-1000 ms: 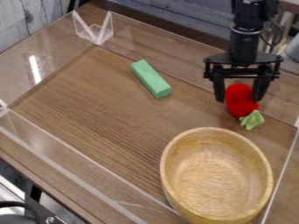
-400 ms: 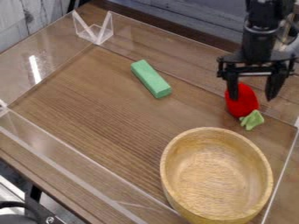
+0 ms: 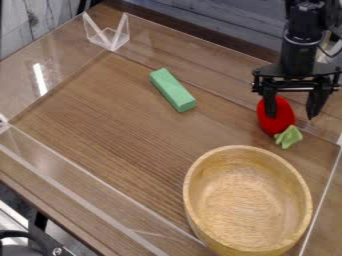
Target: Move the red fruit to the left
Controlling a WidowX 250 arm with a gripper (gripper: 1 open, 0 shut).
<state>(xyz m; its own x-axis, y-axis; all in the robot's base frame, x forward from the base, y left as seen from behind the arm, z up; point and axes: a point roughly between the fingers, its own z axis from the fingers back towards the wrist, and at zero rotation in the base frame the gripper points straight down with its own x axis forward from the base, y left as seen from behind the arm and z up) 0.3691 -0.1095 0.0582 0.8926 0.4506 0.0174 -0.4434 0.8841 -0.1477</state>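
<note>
The red fruit [image 3: 275,116], a small glossy strawberry with a light green leafy cap [image 3: 289,138], lies on the wooden table near the right edge. My gripper [image 3: 293,101] hangs straight down over it, open, with the left black finger at the fruit's upper part and the right one clear to its right. Whether the left finger touches the fruit I cannot tell. Nothing is held.
A flat green block [image 3: 173,90] lies left of the fruit, mid-table. A large wooden bowl [image 3: 249,199] sits at the front right, just below the fruit. Clear plastic walls [image 3: 40,75] border the table, with a small clear stand [image 3: 107,33] at the back left.
My gripper has shifted to the right and slightly down, from straddling the fruit to having the right finger clear to its right. The fruit has not moved.
</note>
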